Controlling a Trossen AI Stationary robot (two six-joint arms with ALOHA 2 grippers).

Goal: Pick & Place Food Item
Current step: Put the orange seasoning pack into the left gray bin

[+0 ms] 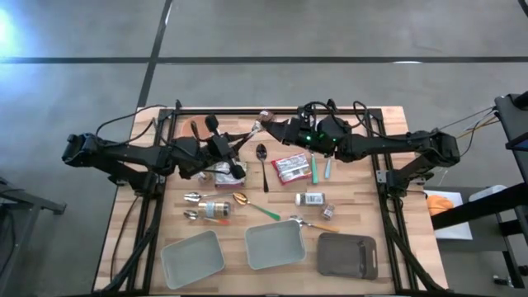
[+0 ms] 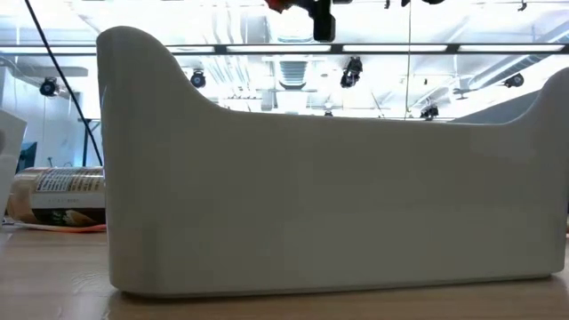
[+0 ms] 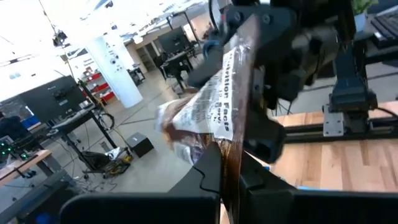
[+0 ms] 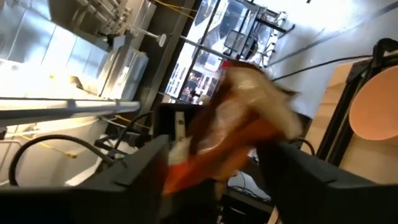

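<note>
A crinkly brown-and-white food packet (image 1: 261, 124) with a printed nutrition panel (image 3: 217, 99) hangs in the air above the table's far middle, between my two grippers. My left gripper (image 3: 229, 171) comes from the table's left and is shut on the packet. My right gripper (image 4: 227, 171) comes from the right and stands open, one finger on either side of the packet's other end (image 4: 239, 124). In the high view my right gripper (image 1: 279, 129) shows just right of the packet. My left gripper pinches one end seam of the packet (image 3: 231, 155) between its two fingers, coming level from the table's left. The packet is lifted clear of the table and reaches away from the fingers toward my right gripper. My right gripper: whether its open fingers touch the packet I cannot tell.
On the table lie a red-and-white packet (image 1: 290, 167), a spoon (image 1: 261, 157), a green stick (image 1: 313, 169), a small jar (image 1: 311, 199) and a bottle (image 1: 214, 208). Two pale trays (image 1: 192, 257) (image 1: 272, 245) and a dark tray (image 1: 346, 254) stand along the near edge.
</note>
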